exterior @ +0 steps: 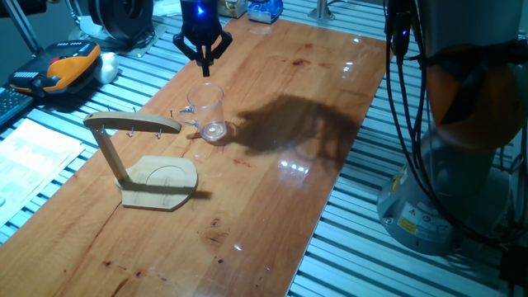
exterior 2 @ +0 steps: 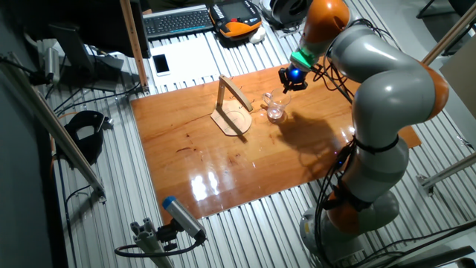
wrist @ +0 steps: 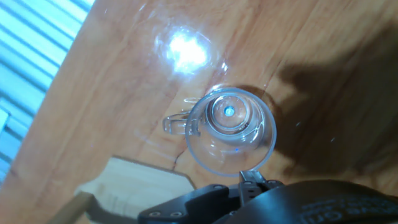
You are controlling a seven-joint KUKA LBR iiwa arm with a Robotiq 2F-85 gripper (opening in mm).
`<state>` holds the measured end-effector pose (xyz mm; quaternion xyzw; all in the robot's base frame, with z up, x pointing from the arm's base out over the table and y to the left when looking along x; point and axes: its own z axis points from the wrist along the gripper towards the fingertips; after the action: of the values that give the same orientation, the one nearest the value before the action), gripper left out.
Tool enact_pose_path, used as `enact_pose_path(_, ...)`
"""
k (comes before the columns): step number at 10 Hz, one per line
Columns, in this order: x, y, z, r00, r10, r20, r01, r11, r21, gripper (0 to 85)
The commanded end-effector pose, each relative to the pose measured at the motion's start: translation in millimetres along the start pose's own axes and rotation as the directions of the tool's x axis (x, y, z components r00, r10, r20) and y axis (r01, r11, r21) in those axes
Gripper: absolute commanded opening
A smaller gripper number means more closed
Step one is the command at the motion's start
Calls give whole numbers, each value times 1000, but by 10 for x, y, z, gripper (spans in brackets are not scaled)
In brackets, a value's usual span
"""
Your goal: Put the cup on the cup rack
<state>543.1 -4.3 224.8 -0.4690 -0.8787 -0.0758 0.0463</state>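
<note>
The cup (exterior: 206, 111) is a clear glass mug standing upright on the wooden table (exterior: 272, 190), its handle toward the rack. It also shows in the other fixed view (exterior 2: 276, 110) and from above in the hand view (wrist: 230, 130). The cup rack (exterior: 132, 125) is a light wooden stand to the cup's left, with a flat base (exterior: 161, 181) and small hooks under its arm. It also shows in the other fixed view (exterior 2: 232, 112), and its base corner in the hand view (wrist: 143, 183). My gripper (exterior: 204, 64) hangs above the cup's far rim, fingers together and empty, also in the other fixed view (exterior 2: 291, 83).
An orange and black device (exterior: 66, 66) lies off the table's far left. A keyboard (exterior 2: 178, 21) and a phone (exterior 2: 161, 65) lie beyond the table. The arm's base (exterior: 462, 124) stands at the right edge. Slatted metal surrounds the table.
</note>
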Motion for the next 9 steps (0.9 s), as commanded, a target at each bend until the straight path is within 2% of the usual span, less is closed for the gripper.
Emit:
enact_pose_path(1,2,5,2,938,345,10,-344,937,-58,0)
enact_pose_path(3,-1,17,15,919,395,-5,-395,917,-58,0)
enact_pose_path(4,-9,32,38,914,405,2,-404,913,-57,0)
enact_pose_path(6,-41,27,85,898,438,33,-436,898,-63,0)
enact_pose_path(8,-85,18,119,890,455,20,-453,890,-59,0)
enact_pose_path(9,-94,25,145,885,464,24,-462,885,-60,0)
